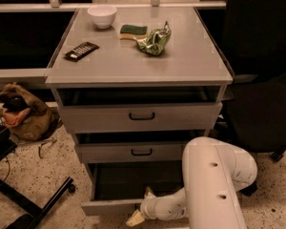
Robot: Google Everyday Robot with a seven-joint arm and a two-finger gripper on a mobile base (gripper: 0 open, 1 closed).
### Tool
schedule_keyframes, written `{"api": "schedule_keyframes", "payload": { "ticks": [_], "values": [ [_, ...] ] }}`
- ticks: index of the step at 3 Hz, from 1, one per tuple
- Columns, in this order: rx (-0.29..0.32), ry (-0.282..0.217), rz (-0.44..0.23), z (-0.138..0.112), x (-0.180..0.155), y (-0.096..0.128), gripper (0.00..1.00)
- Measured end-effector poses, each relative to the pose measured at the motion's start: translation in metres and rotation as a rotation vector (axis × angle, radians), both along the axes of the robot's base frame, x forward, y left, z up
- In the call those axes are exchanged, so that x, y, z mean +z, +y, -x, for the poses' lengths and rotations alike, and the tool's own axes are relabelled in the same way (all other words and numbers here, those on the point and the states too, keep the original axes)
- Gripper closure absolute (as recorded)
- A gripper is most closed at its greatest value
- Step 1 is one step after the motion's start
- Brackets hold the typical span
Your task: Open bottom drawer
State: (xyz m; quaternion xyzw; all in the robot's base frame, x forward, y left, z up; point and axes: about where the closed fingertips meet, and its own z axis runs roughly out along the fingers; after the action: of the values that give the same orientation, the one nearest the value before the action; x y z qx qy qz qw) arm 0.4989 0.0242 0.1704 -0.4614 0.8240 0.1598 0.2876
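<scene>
The arm (214, 185) bends low, hand (141, 205) at the front edge of the open bottom drawer (109, 207); its grip is open. The arm hides that drawer's right end.

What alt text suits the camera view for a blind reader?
The slim grey bottom drawer of a three-drawer cabinet stands pulled out, with the white robot arm's gripper at its front edge. On the grey cabinet top lie a white bowl, green sponge, crumpled green bag and flat black snack bar.
</scene>
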Motion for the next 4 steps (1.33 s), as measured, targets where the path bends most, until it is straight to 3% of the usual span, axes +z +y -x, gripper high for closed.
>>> {"api": "schedule_keyframes", "payload": {
  "ticks": [1, 2, 3, 4],
  "values": [
    [0.017, 0.025, 0.000, 0.003, 0.000, 0.003, 0.00],
    [0.057, 0.067, -0.009, -0.006, 0.010, 0.026, 0.00],
    [0.106, 0.185, -0.033, 0.014, 0.008, 0.048, 0.00],
    [0.136, 0.257, -0.039, 0.030, 0.008, 0.054, 0.00]
  ]
}}
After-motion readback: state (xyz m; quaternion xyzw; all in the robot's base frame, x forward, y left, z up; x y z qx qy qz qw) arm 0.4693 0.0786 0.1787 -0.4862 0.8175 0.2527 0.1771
